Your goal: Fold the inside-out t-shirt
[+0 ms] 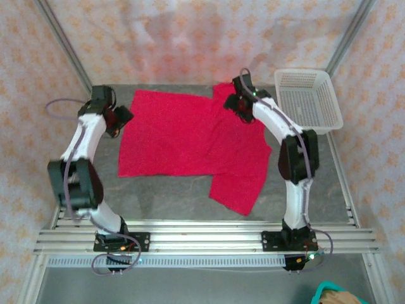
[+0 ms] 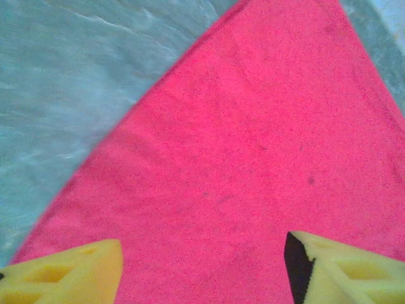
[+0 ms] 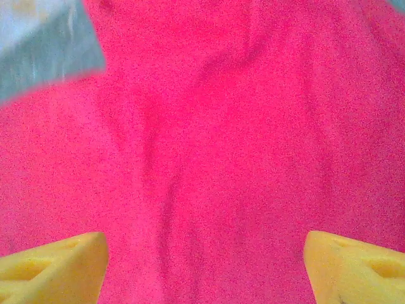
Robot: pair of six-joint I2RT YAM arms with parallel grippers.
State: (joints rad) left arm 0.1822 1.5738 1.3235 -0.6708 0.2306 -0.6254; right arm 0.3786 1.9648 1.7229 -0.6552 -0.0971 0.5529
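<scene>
Beside white mesh basket (image 1: 310, 95), red-pink t-shirt (image 1: 190, 136) lying flat on surface (image 1: 164, 196), long axis running sideways away from basket. Right end effector (image 3: 205, 266) hovering over shirt end nearest basket, jaws spread, empty; left end effector (image 2: 202, 266) hovering at farthest end, likewise spread, empty.

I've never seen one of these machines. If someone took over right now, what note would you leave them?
Left gripper: open, empty, over the left edge of the t-shirt.
Right gripper: open, empty, over the shirt's far right part.
The t-shirt lies spread out on the table; the white basket stands apart at the far right.
Done: shirt laid out roughly flat.
Left: every fold; none is visible yet.
</scene>
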